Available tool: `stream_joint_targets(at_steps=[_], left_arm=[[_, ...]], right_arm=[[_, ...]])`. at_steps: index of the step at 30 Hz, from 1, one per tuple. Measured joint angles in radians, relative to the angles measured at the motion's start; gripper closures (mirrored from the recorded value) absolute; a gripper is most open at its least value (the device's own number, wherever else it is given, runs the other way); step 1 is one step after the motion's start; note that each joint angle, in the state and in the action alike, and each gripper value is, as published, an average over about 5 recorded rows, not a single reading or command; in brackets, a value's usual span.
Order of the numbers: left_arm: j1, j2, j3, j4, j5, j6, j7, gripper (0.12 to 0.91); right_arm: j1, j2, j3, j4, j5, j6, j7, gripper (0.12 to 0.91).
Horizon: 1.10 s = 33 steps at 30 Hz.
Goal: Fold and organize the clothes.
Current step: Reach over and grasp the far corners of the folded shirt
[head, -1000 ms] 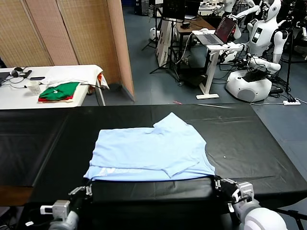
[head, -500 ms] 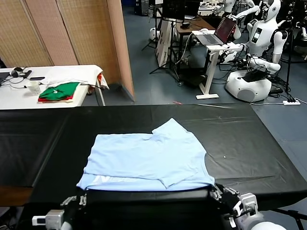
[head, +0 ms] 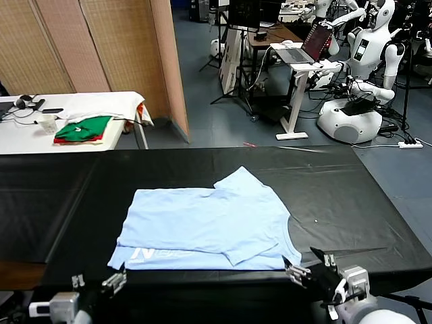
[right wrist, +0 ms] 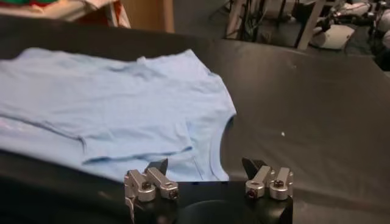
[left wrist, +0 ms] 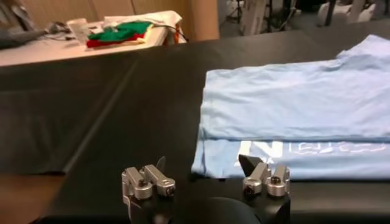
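Both grippers – left (head: 115, 282), right (head: 307, 272) – now off the T-shirt (head: 202, 226), jaws spread wide, empty; shirt sits half-folded mid-table (head: 337, 196). Next fold – regrip the far edge, at hem corner and shoulder.

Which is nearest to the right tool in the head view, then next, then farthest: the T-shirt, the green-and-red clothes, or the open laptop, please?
1. Pale sky-blue T-shirt, just ahead of the right tool.
2. Open laptop, far ahead, right side.
3. Green-and-red folded clothes, on the white table, far left.
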Motion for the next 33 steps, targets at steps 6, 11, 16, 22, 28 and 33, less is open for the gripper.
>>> stream_joint_targets(at_steps=[6,11,16,22,28,33], left_arm=[[-0.231,0.051,0.051,0.116,-0.118,-0.003,0.022,0.123],[-0.434,0.090,0.109,0.255,-0.187,0.010,0.031,0.123],[-0.624,0.123,0.199,0.410,-0.210,0.038,0.059,0.123],[-0.807,0.139,0.315,0.567,-0.219,0.067,0.084,0.123],[-0.915,0.144,0.391,0.684,-0.216,0.095,0.109,0.123],[-0.944,0.149,0.415,0.741,-0.219,0.112,0.114,0.123]], right_arm=[[0.216,0.010,-0.095,-0.161,-0.003,-0.011,-0.002,0.118],[0.392,0.037,-0.186,-0.310,-0.016,-0.018,-0.003,0.118],[0.558,0.082,-0.281,-0.477,-0.052,-0.025,-0.017,0.118],[0.706,0.136,-0.369,-0.649,-0.089,-0.030,-0.050,0.118],[0.784,0.175,-0.424,-0.753,-0.097,-0.027,-0.054,0.118],[0.824,0.202,-0.455,-0.811,-0.111,-0.012,-0.061,0.118]])
